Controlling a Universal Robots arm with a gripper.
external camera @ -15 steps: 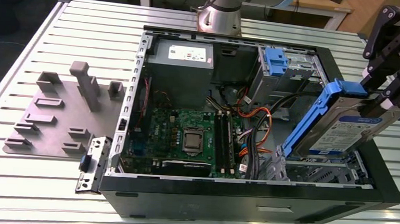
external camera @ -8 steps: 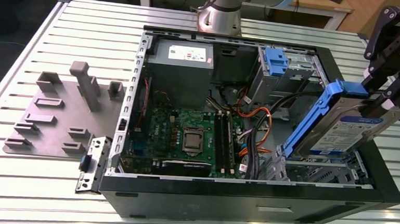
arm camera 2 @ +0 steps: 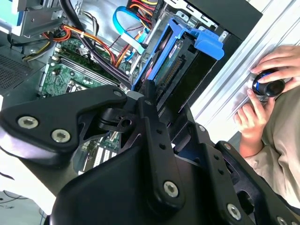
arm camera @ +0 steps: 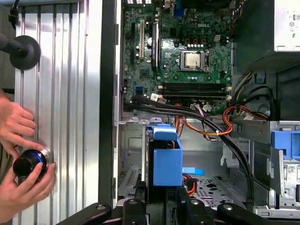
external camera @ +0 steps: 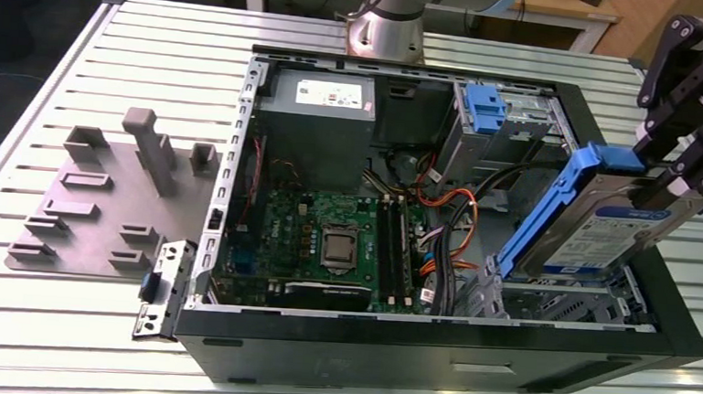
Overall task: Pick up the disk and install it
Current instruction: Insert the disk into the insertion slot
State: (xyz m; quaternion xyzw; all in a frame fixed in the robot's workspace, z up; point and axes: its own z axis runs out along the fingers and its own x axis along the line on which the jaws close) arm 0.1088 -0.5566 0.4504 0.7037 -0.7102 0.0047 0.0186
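Pick-up's done on my end — gripper (external camera: 674, 185) clamped on the disk (external camera: 606, 229), tilted over the bay (external camera: 571, 307) in the case (external camera: 440, 349) corner, not seated yet.

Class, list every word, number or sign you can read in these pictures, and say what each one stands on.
Only one can be quoted with confidence.
Label on the disk, held in the claw: blue-and-white, print too small to read.
Sticker on the power supply: print too blurred to read.
White marks on the motherboard: "DELL"; the rest too small to read.
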